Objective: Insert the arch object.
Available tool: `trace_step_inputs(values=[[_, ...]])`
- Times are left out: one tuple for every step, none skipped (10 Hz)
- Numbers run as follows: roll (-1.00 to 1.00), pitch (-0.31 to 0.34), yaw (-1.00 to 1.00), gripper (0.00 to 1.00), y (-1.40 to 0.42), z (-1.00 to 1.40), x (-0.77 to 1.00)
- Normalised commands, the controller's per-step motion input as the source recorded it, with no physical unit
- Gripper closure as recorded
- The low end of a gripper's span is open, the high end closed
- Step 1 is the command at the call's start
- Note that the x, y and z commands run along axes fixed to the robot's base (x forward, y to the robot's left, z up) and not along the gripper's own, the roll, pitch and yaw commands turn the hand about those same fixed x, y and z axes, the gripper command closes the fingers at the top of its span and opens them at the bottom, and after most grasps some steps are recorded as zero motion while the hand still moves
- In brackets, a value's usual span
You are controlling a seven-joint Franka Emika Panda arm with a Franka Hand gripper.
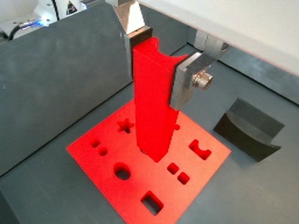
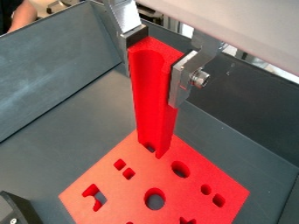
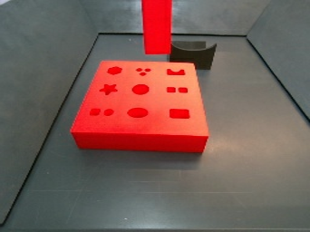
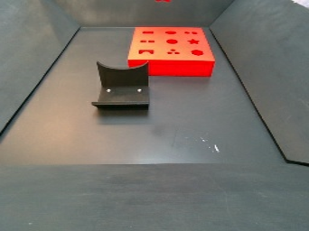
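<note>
My gripper (image 1: pixel 162 61) is shut on the arch object (image 1: pixel 155 105), a long bright red bar, and holds it upright by its upper end. The silver fingers (image 1: pixel 187 80) press on opposite sides of it, as both wrist views show (image 2: pixel 158 61). The bar (image 2: pixel 152 105) hangs with its lower end above the flat red board (image 1: pixel 100 144) with shaped holes, apart from it. In a side view the bar (image 3: pixel 158 25) hangs over the board's far edge (image 3: pixel 140 140), and the gripper itself is out of frame. An arch-shaped hole (image 3: pixel 179 70) lies at the board's far right corner.
A dark grey block with a curved notch (image 3: pixel 194 53) stands on the floor just beyond the board. It also shows in a wrist view (image 1: pixel 251 127) and in a side view (image 4: pixel 121 86). Grey walls (image 3: pixel 54 91) enclose the floor on all sides.
</note>
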Motion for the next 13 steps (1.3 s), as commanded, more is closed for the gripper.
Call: trace_step_inputs(values=[[0.00, 0.000, 0.00, 1.00, 0.00, 0.00, 0.05], [0.10, 0.016, 0.00, 1.00, 0.14, -0.19, 0.35], [0.12, 0.020, -0.04, 1.00, 0.41, -0.34, 0.34], [0.04, 0.000, -0.11, 1.00, 0.66, -0.37, 0.29], [0.00, 0.000, -0.10, 1.00, 0.72, -0.35, 0.34], [0.00, 0.000, -0.10, 1.00, 0.75, -0.34, 0.39], [0.00, 0.000, -0.09, 1.00, 0.69, -0.34, 0.44], [0.00, 0.000, -0.10, 1.00, 0.66, -0.37, 0.44], [0.00, 0.000, -0.11, 1.00, 0.65, -0.45, 0.35], [0.00, 0.000, -0.11, 1.00, 0.51, -0.46, 0.20], [0.00, 0.000, 0.00, 1.00, 0.15, -0.17, 0.02], [0.02, 0.000, 0.00, 1.00, -0.01, 0.00, 0.00], [0.16, 0.001, 0.13, 1.00, -0.17, -0.07, 0.06]])
